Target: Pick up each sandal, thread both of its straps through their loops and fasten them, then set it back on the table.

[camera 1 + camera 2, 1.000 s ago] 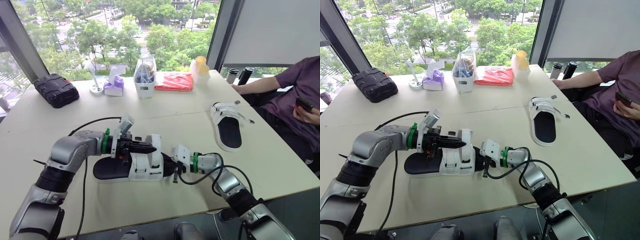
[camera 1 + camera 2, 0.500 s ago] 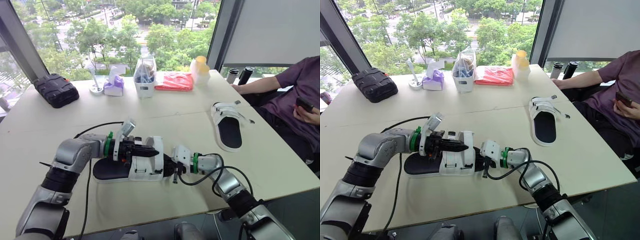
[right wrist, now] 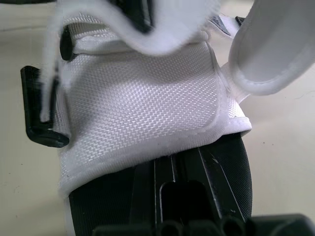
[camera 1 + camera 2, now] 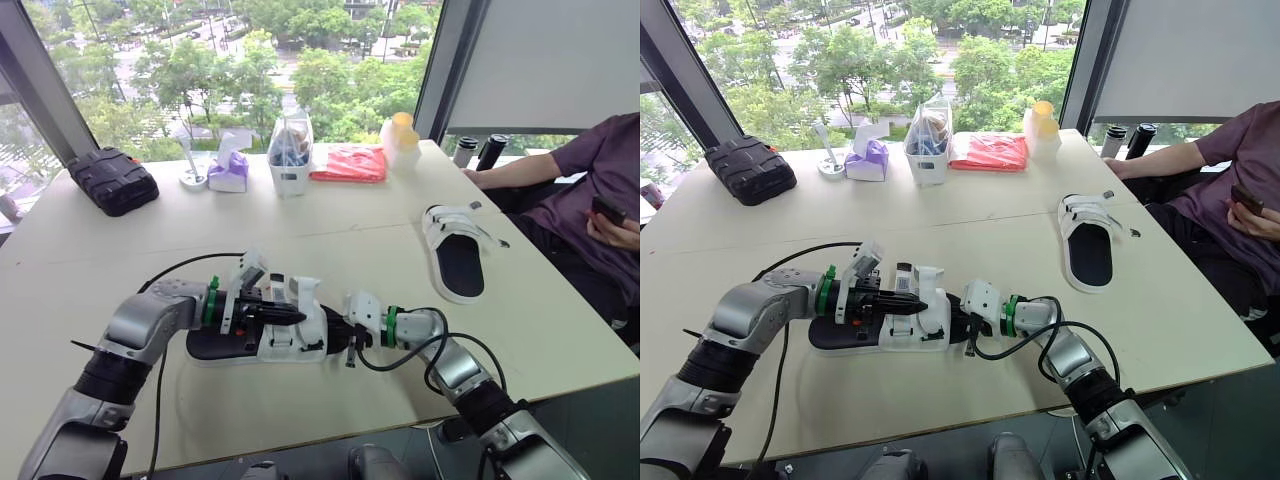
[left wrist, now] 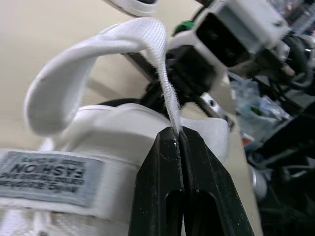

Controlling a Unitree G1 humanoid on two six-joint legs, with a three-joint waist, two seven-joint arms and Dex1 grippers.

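A sandal [image 4: 225, 342] with a black sole and white straps lies at the near middle of the table. My left gripper [image 4: 300, 316] comes in from its left and is shut on a white strap [image 5: 147, 37], which loops up from the upper between the pinched fingertips [image 5: 170, 147]. From the right, my right gripper [image 4: 338, 335] is shut on the sandal's end, its fingers clamped at the black sole [image 3: 226, 167] below the white woven upper [image 3: 142, 108]. A second sandal [image 4: 455, 255] lies flat at the right, with neither gripper near it.
Along the far side stand a black pouch [image 4: 112, 180], a tissue box [image 4: 228, 172], a white container with a bag [image 4: 290, 155], a red cloth [image 4: 350, 163] and a yellow-lidded bottle [image 4: 400, 135]. A person [image 4: 585, 175] sits at the right edge.
My left arm has sunk lower toward the table and drawn back slightly left, keeping the strap pinched. The right gripper has held still on the sandal.
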